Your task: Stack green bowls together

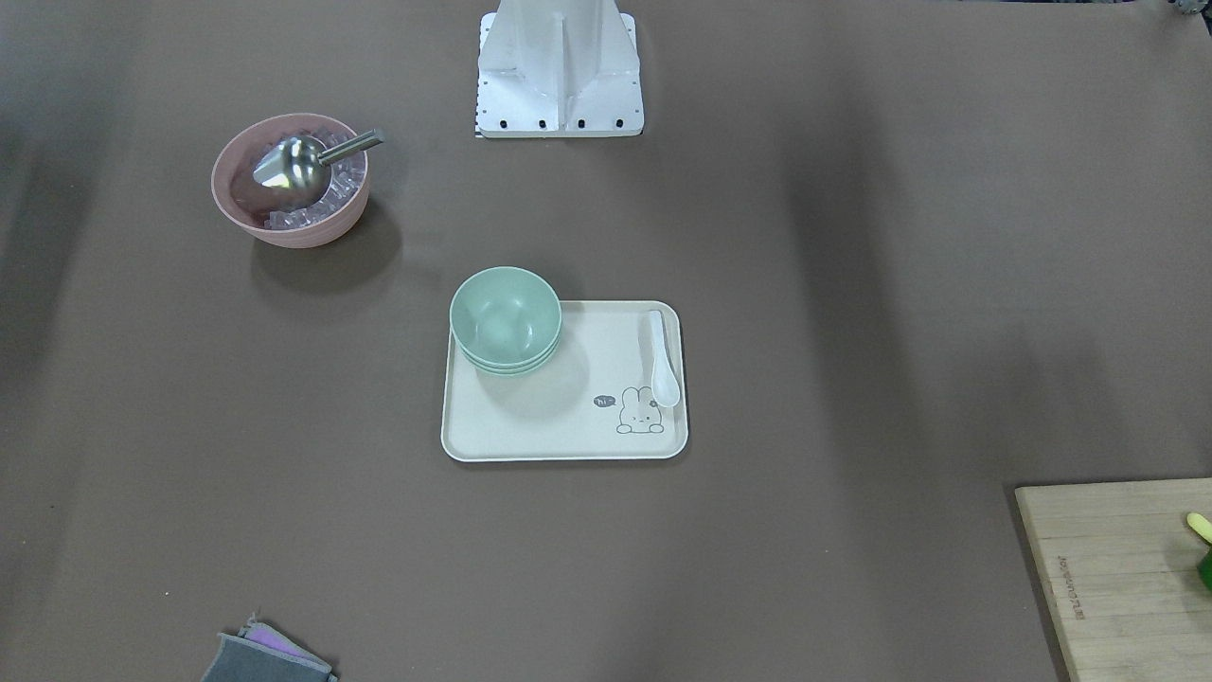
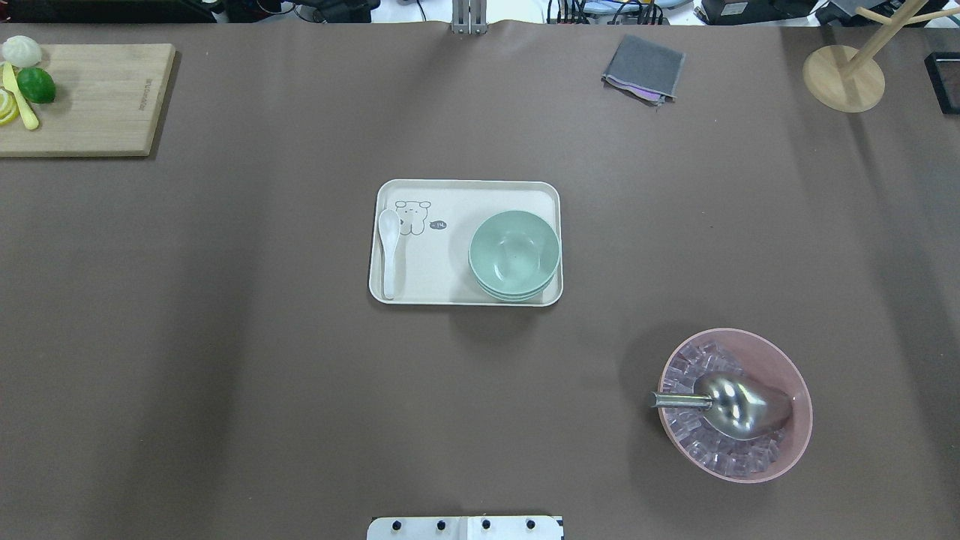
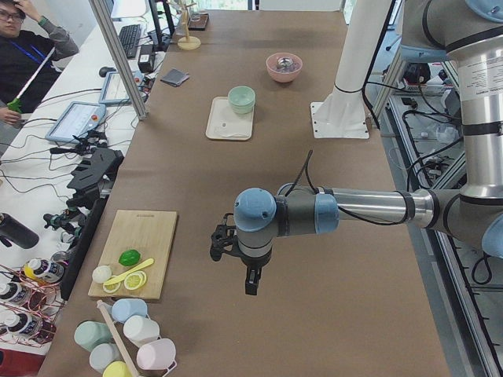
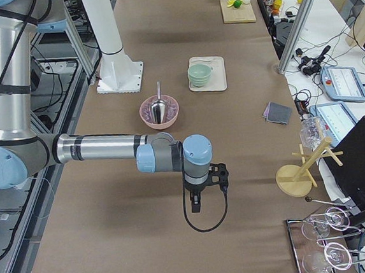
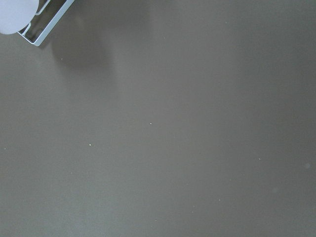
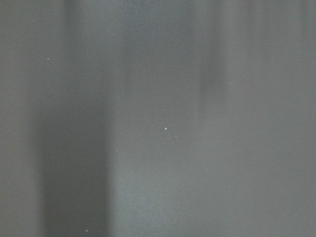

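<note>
Three pale mint-green bowls [image 2: 514,253] sit nested in one stack on a cream tray [image 2: 465,193], at its corner; the stack also shows in the front view [image 1: 505,317] and both side views [image 3: 241,98] [image 4: 200,75]. My left gripper [image 3: 250,283] hangs over bare table far from the tray, near the cutting board end. My right gripper [image 4: 196,202] hangs over bare table at the opposite end, past the pink bowl. Both show only in the side views, so I cannot tell if they are open or shut. Both wrist views show brown table, the left one also the edge of a white object in its top-left corner.
A white spoon [image 2: 389,251] lies on the tray's other side. A pink bowl [image 2: 735,405] holds ice and a metal scoop. A wooden cutting board [image 2: 90,97] with lime and lemon, a grey cloth [image 2: 643,69] and a wooden stand [image 2: 844,75] sit at the far edge.
</note>
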Controlling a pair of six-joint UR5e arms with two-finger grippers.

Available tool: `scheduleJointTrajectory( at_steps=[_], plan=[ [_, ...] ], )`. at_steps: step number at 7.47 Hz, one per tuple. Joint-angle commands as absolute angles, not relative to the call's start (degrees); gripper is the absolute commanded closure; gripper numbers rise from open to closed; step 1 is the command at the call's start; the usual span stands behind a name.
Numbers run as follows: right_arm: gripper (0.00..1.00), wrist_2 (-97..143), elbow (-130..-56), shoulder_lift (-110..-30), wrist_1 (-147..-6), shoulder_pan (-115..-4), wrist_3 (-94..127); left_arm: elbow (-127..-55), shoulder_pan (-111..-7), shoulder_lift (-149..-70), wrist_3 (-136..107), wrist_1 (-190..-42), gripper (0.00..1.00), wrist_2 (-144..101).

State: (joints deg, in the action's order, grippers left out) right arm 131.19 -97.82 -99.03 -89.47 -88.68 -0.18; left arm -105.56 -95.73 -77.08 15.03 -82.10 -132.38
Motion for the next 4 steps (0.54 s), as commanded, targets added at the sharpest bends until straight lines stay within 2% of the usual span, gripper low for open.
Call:
scheduleJointTrajectory(
  at_steps=[1,4],
  plan=[
    [0.0,131.22,-97.91,-99.14,-89.47,-88.68,-0.18,-105.56,-95.71,-77.08,15.03,-82.09,0.02,-132.36],
    [0.0,131.48,-97.91,-99.14,-89.47,-88.68,-0.18,-105.56,-95.8,-77.08,15.03,-82.09,0.02,-132.19]
  ],
)
